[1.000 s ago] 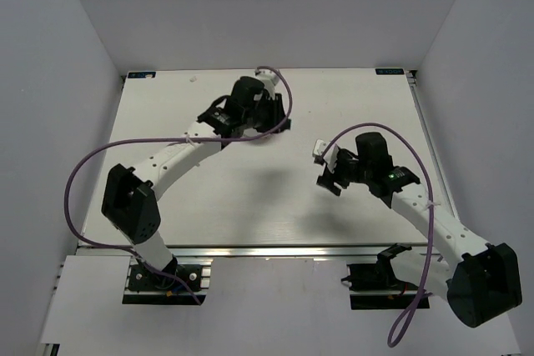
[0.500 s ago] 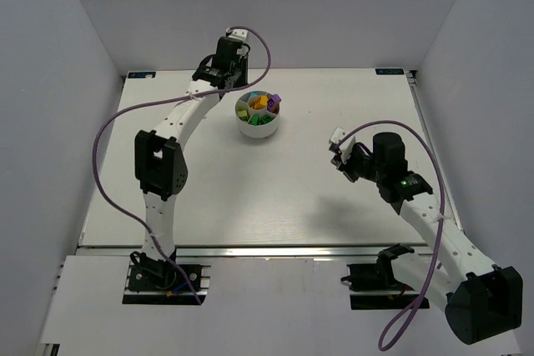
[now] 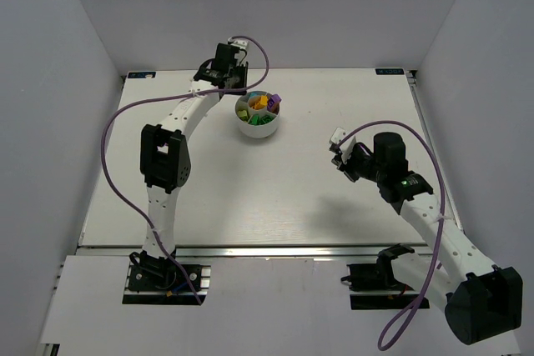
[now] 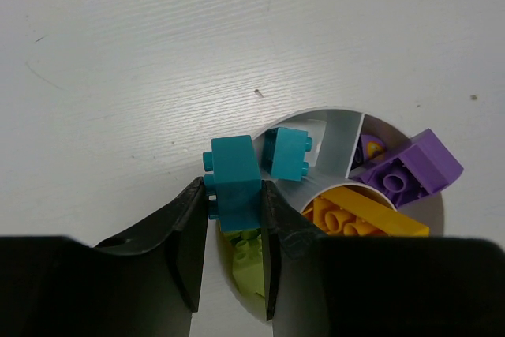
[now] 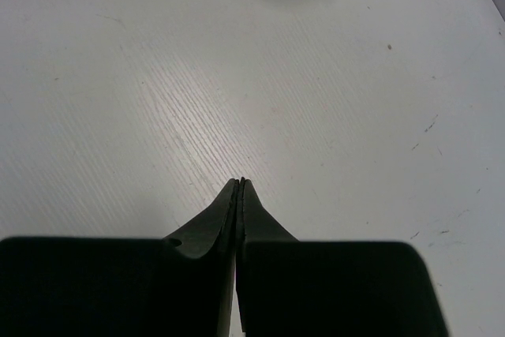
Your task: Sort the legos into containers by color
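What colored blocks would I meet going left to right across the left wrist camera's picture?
A teal brick pinched in the left gripper → a second teal brick lying in the white bowl → a purple brick.

We find the divided bowl (image 3: 259, 122) on the far middle of the bench (image 3: 250, 206). At its rim sits the left gripper (image 4: 233, 195), with a held brick (image 4: 233, 173) between its fingers. Just right of that, a second brick (image 4: 286, 153) lies in a compartment. Past a divider, a third brick (image 4: 412, 170) lies in the next compartment. A fourth brick (image 4: 359, 219) lies towards the bowl's middle, and a fifth brick (image 4: 246, 258) lies below the held one. The right gripper (image 5: 240, 185) is well apart from the bowl, to its right and nearer the arm bases.
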`<action>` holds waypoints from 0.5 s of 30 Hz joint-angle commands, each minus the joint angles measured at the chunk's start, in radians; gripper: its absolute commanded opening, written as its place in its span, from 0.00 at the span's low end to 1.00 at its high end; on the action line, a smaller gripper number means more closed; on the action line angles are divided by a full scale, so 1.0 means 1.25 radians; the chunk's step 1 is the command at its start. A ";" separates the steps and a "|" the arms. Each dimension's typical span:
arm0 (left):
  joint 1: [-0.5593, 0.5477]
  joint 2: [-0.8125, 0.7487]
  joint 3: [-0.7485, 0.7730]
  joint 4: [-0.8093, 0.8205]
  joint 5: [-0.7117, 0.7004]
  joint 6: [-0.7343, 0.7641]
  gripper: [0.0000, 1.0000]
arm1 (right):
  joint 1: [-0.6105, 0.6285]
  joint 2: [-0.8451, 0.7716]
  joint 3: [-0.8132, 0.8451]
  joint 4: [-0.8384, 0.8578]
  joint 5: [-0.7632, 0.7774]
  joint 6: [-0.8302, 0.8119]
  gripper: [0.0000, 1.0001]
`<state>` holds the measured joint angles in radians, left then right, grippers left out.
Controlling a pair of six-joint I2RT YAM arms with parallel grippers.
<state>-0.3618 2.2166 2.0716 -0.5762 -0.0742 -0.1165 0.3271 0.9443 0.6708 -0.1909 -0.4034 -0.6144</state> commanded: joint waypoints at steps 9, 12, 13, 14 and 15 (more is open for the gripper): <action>0.004 0.016 0.034 -0.014 0.118 0.012 0.22 | -0.009 0.009 -0.007 0.010 -0.022 -0.012 0.00; 0.004 0.018 0.031 -0.019 0.115 0.015 0.29 | -0.011 0.010 -0.008 0.009 -0.025 -0.013 0.00; 0.004 0.021 0.033 -0.019 0.112 0.015 0.38 | -0.010 0.010 -0.007 0.009 -0.026 -0.013 0.00; 0.004 0.021 0.034 -0.020 0.110 0.012 0.44 | -0.011 0.009 -0.007 0.009 -0.027 -0.013 0.00; 0.004 0.021 0.036 -0.024 0.102 0.011 0.48 | -0.010 0.009 -0.008 0.009 -0.028 -0.014 0.00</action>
<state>-0.3614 2.2669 2.0911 -0.5846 0.0429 -0.1032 0.3199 0.9573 0.6689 -0.1913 -0.4179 -0.6197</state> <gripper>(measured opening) 0.458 0.014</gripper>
